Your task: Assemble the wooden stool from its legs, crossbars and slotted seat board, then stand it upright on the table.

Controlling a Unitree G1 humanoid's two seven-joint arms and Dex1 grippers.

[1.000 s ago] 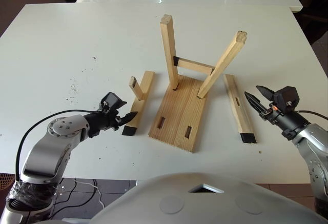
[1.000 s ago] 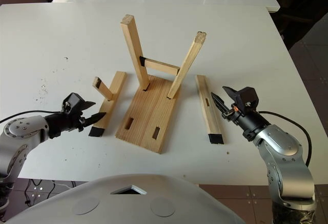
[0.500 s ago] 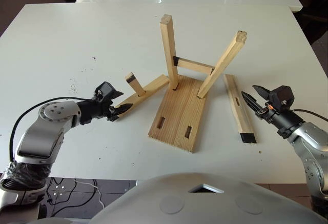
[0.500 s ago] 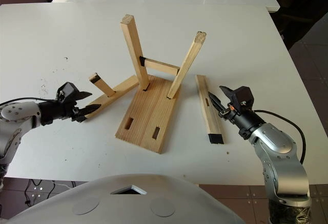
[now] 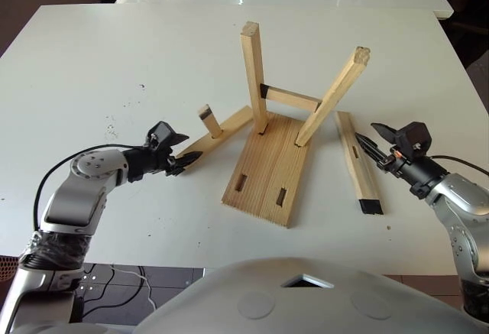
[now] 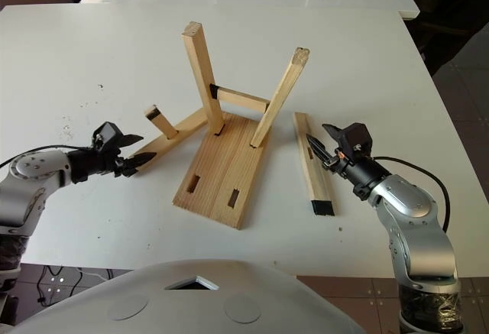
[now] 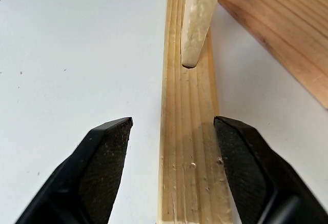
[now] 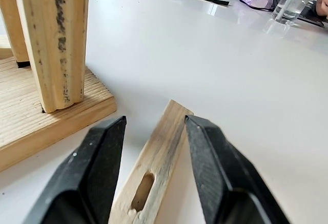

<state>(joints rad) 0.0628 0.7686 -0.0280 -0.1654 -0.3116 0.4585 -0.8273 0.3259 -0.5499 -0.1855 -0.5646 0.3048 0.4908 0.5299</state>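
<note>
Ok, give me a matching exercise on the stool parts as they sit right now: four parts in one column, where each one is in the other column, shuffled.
Parts
1. seat board
2. leg with a crossbar stub
3. slotted leg
4. crossbar

Places
A. joins the two upright legs
B. lies flat on the table, right of the board
C. its near end sits between the open fingers of the left hand
D. lies flat in the middle, with its two near slots empty

Pairs: 1-D, 2-C, 3-B, 4-A
</note>
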